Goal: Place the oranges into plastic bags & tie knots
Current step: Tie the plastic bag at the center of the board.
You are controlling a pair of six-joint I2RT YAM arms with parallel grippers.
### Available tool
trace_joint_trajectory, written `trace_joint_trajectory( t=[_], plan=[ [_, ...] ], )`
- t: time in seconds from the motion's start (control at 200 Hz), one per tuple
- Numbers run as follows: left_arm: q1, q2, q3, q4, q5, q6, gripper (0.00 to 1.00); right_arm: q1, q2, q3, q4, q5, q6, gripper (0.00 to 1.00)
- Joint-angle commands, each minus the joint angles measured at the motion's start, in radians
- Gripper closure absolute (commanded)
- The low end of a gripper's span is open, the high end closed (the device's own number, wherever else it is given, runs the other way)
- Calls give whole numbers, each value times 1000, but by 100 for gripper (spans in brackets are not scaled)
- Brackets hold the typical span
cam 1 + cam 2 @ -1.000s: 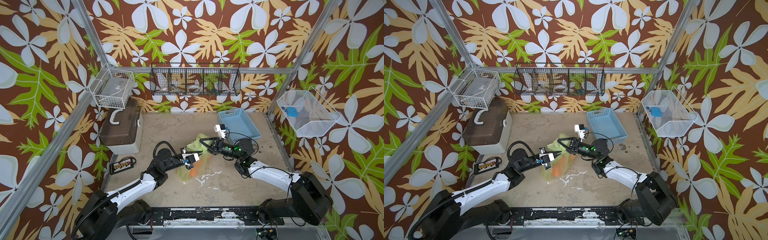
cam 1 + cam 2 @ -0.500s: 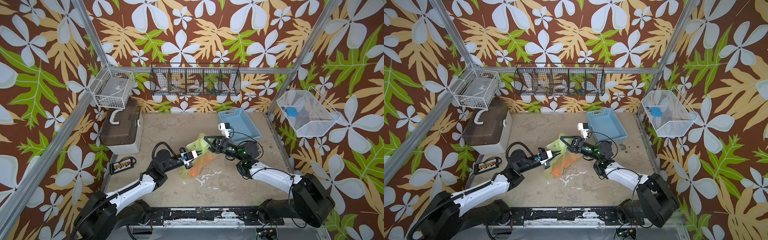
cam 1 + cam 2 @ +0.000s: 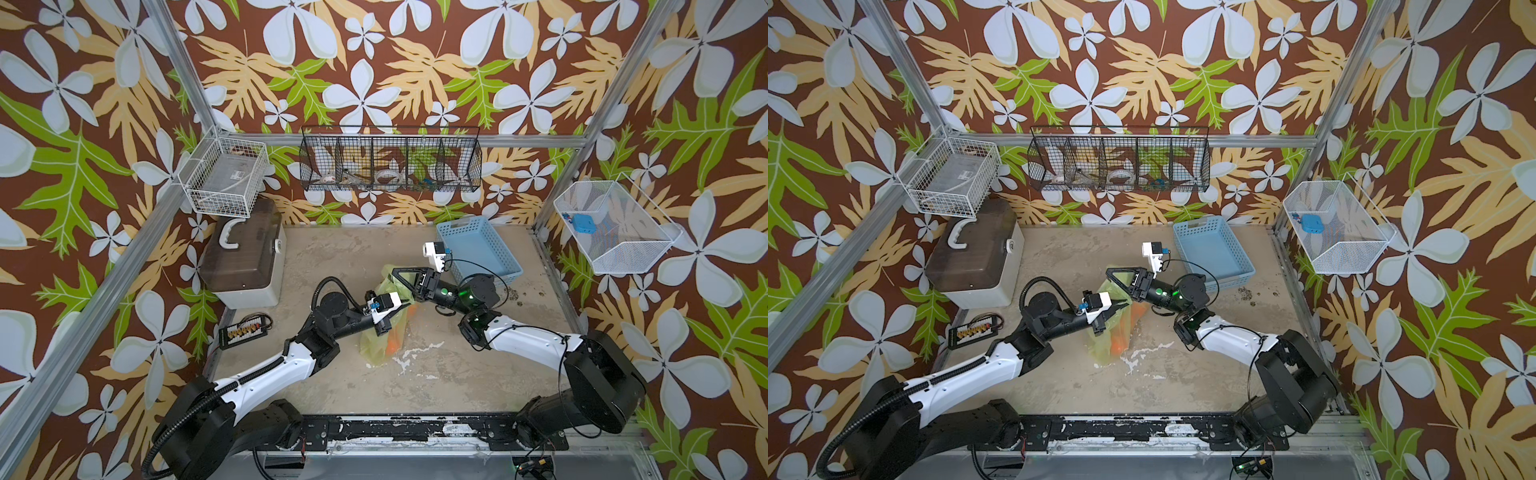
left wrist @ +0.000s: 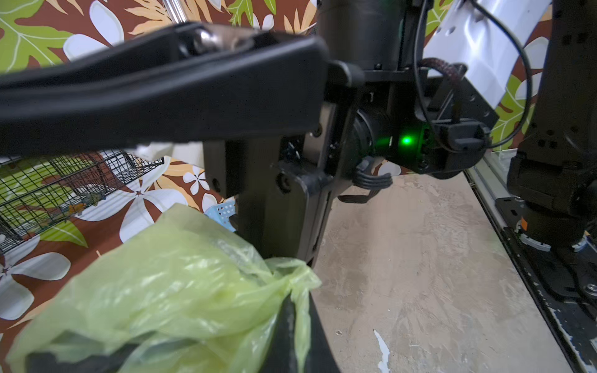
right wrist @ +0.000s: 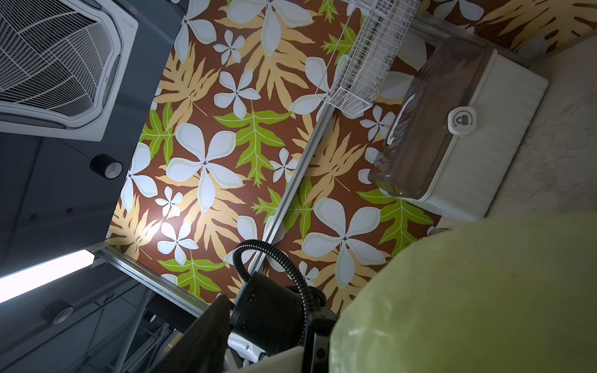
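The yellow-green plastic bag (image 3: 380,338) hangs slanted over the middle of the table in both top views, and oranges (image 3: 392,345) show through its film. My left gripper (image 3: 402,300) is shut on the bag's bunched upper end. In the left wrist view a twisted strand of the bag (image 4: 298,310) runs between the fingers (image 4: 318,342). I cannot tell whether that bunch (image 4: 292,274) is a tied knot. My right gripper (image 3: 400,277) stands open around the bag's top, holding nothing. Bag film (image 5: 468,290) fills one side of the right wrist view beside one finger (image 5: 200,339).
A light-blue perforated basket (image 3: 478,249) stands at the back right, close behind the right wrist. A brown-lidded box (image 3: 241,257) sits at the back left, with a small connector board (image 3: 245,330) in front of it. Wire baskets hang on the walls.
My right gripper has opened and let go of the bag's top. The left gripper stays shut on the bag and has stayed nearly in place.
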State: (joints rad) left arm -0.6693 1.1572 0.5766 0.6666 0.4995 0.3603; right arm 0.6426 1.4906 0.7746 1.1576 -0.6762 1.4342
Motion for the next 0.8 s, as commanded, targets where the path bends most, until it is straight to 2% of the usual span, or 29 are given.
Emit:
trace_joint_trajectory(
  t=[0.0,0.185,0.36,0.52,0.611,0.796],
  plan=[
    [-3,-25,-10,-26,-29,-30,100,-38,-22,-1,23,-46,7,32],
    [-1,-123,-130,141,-114,-93,100,-95,-121,10,-248,-28,-150,31],
    [0,-133,-86,124,-151,-145,100,-93,-184,28,-493,6,-283,31],
    [19,-77,29,38,-114,-257,100,-92,-222,61,-697,21,-375,31],
    [41,-39,88,-22,-62,-316,100,-92,-252,61,-752,33,-398,31],
    [43,-17,80,14,-29,-319,100,-92,-330,80,-848,63,-435,31]
  ],
)
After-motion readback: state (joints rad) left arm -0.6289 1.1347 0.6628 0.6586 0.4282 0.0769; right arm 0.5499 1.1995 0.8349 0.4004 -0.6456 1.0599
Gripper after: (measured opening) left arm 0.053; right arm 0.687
